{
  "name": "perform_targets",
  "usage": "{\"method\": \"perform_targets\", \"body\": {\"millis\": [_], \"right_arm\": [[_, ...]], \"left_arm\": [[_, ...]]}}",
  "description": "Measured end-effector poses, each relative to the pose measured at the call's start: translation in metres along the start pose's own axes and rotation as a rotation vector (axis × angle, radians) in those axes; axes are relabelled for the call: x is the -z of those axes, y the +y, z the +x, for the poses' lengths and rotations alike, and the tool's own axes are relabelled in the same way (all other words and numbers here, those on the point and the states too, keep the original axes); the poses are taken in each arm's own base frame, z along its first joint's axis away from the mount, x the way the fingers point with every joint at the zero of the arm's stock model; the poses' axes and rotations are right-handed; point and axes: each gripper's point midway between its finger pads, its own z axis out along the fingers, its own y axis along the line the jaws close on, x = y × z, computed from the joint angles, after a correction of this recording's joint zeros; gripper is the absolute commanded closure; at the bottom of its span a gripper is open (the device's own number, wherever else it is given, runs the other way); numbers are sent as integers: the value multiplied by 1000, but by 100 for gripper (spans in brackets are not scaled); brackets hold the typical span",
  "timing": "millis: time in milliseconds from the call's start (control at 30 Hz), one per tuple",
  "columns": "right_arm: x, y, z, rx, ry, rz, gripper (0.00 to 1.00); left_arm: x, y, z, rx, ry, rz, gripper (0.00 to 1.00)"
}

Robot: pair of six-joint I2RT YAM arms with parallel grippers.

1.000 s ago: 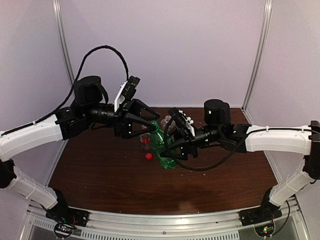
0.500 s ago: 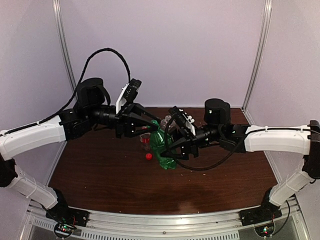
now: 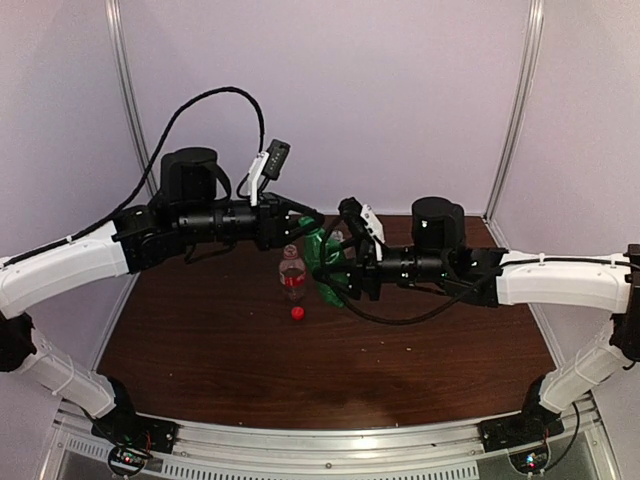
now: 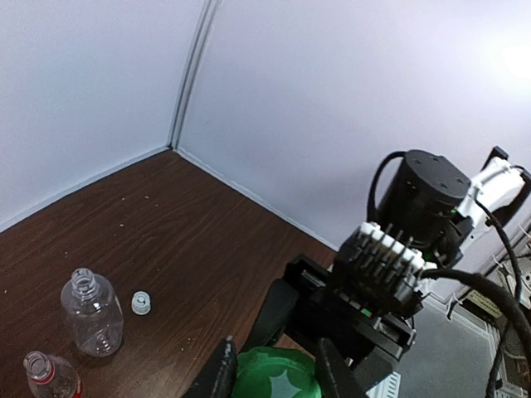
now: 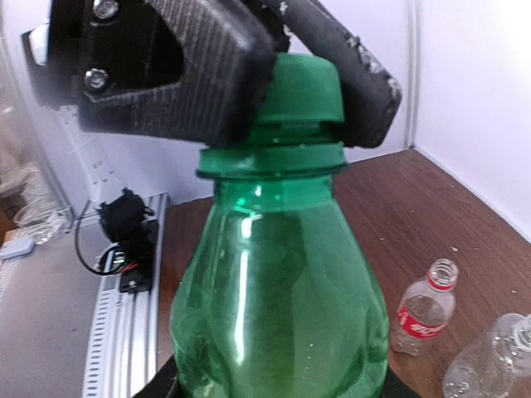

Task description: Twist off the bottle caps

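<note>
My right gripper [image 3: 340, 272] is shut on the body of the green bottle [image 3: 328, 262] and holds it above the table; the bottle fills the right wrist view [image 5: 278, 282]. My left gripper [image 3: 308, 218] is shut on its green cap [image 5: 299, 87], which also shows in the left wrist view [image 4: 274, 377] between the fingers [image 4: 220, 371]. The clear red-label bottle [image 3: 291, 272] stands open, and its red cap [image 3: 297, 312] lies in front of it. The wider clear rounded bottle [image 4: 91, 311] stands open with the white cap [image 4: 141, 303] beside it.
The brown table [image 3: 200, 350] is walled by pale panels at the back and sides, with a metal rail [image 3: 330, 440] at the near edge. The two arms meet over the table's far middle.
My left gripper has turned and closed over the green cap. My right gripper has moved the green bottle over the table to meet it.
</note>
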Motion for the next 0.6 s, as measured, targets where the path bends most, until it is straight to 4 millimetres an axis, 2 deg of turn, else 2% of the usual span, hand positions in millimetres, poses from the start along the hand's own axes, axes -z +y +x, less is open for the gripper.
{"method": "perform_targets", "body": {"millis": [167,333,467,600], "right_arm": [[-4,-16,2,40,6,173,62],[-3,-26,7,66,26,256,61],[-3,-26,10,79,32,259,60],[-2,-21,16,81,48,227,58]], "left_arm": [[-4,20,-2,78,-14,-146,81],[-11,30,-1,106,-16,-188,68],[-11,30,1,91,-8,-191,47],[-9,29,2,51,3,-175,34]]}}
